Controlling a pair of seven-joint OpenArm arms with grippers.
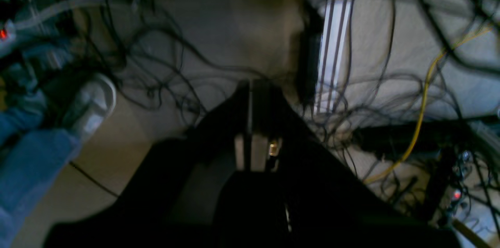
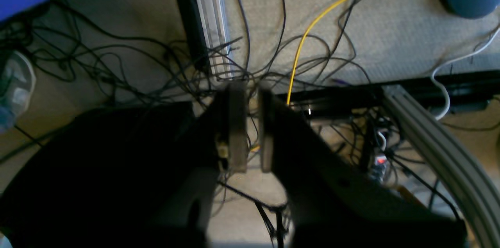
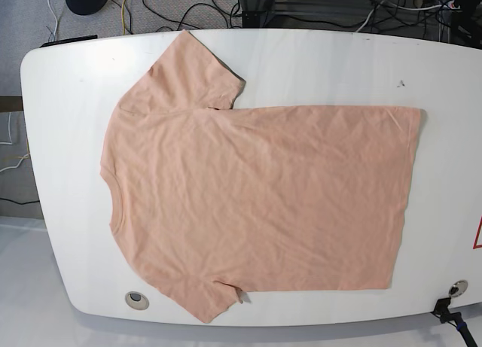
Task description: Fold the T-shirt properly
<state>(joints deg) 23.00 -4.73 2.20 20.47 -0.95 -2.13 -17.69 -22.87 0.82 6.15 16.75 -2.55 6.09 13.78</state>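
the white table (image 3: 316, 53) carries the t-shirt (image 3: 256, 196), spread flat, plain side up, collar toward the base view's left; no fold made yet. next, both arms must reach in and grasp an edge. left gripper (image 1: 250, 123) pressed closed, empty; right gripper (image 2: 252, 123) narrowly parted, empty.

Premises present as a robotics lab or test workspace. A white, round-cornered worktable (image 3: 316, 53) stands on grey carpet (image 2: 390, 21). Beyond the table's far edge, loose black cables (image 3: 181, 8) trail across the floor. Both wrist views show dense tangles of thin black wiring (image 2: 117, 56), 1 yellow cable (image 2: 312, 21), silver extruded aluminium framing (image 2: 429, 146) and a power strip with a red lit switch (image 2: 379, 161).
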